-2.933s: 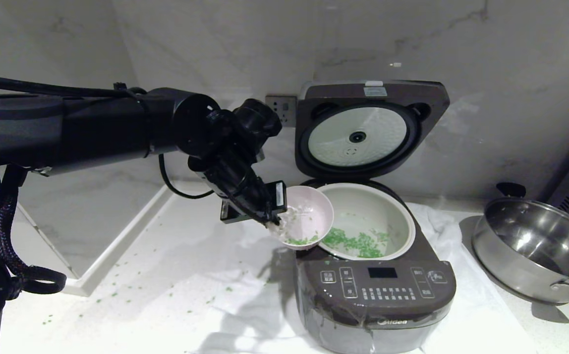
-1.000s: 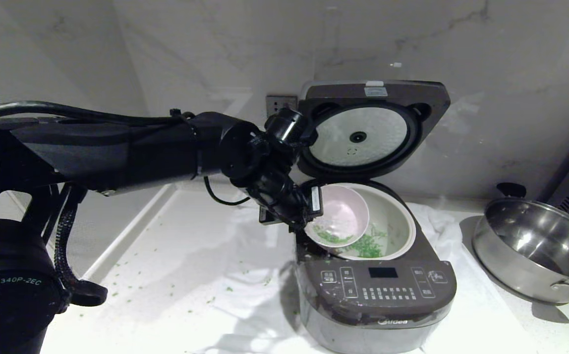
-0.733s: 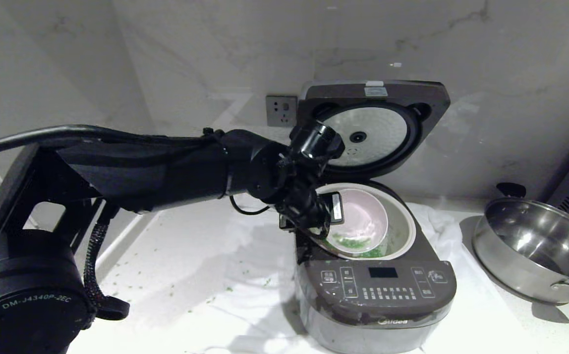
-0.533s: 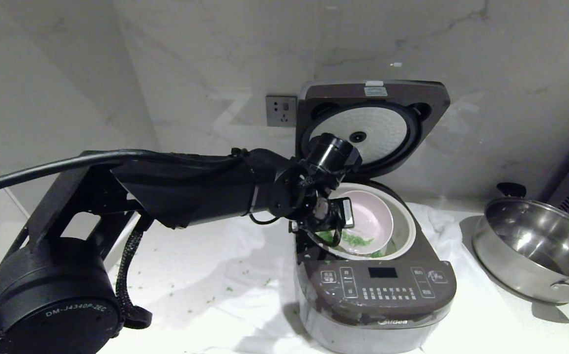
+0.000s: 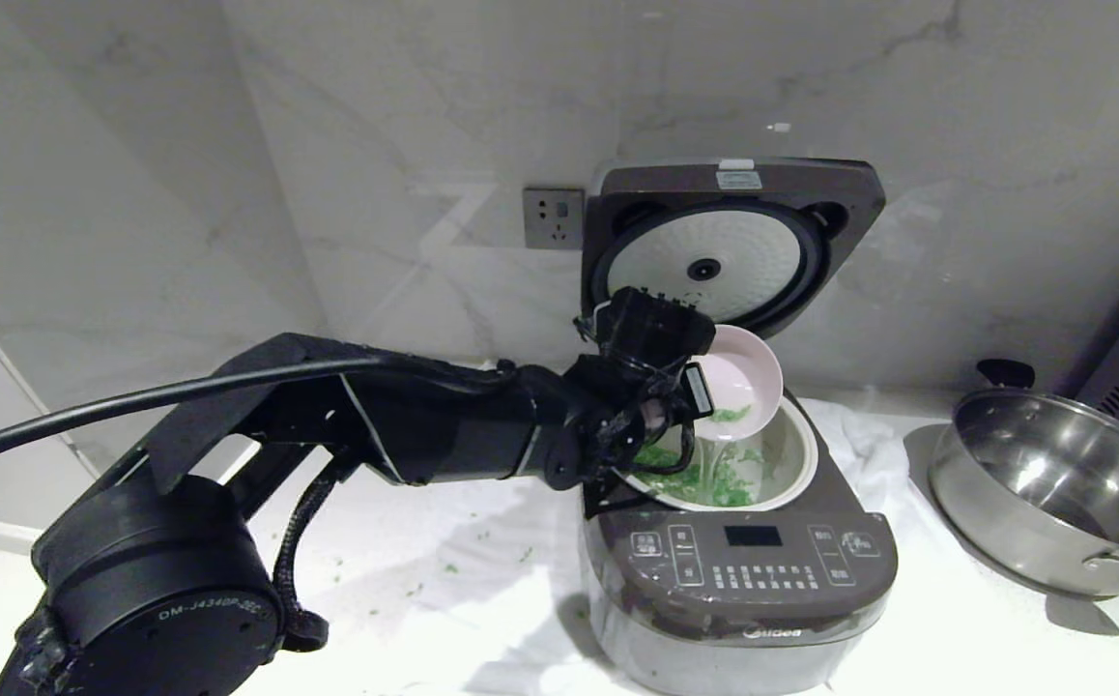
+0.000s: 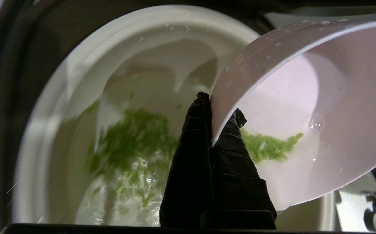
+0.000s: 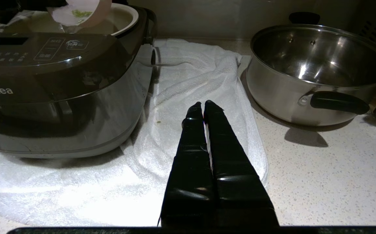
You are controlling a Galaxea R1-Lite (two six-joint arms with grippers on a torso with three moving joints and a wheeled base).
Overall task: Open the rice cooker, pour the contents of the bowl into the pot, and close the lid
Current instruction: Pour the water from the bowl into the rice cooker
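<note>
1. The left gripper (image 5: 680, 406), its fingers (image 6: 191, 156) pinching the rim of the bowl (image 5: 741, 382), is tipping it steeply over the pot (image 5: 791, 464); pouring is under way.
2. Green contents (image 6: 269, 146) are clinging inside the smooth, glossy pink bowl; more are lying wet in the pale round pot.
3. Judging ahead: empty the bowl, set it aside, then lower the upright lid (image 5: 729, 246) of the rice cooker (image 5: 743, 580).
4. The right gripper (image 7: 204, 107), fingers pressed together and empty, is hanging over the white towel (image 7: 191, 74) on the worktop (image 7: 321, 182).

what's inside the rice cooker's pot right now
The pot holds green bits in watery liquid, with more pouring from the tilted bowl gripped at its rim by the left gripper. The bowl and gripper cover part of the pot's floor.
</note>
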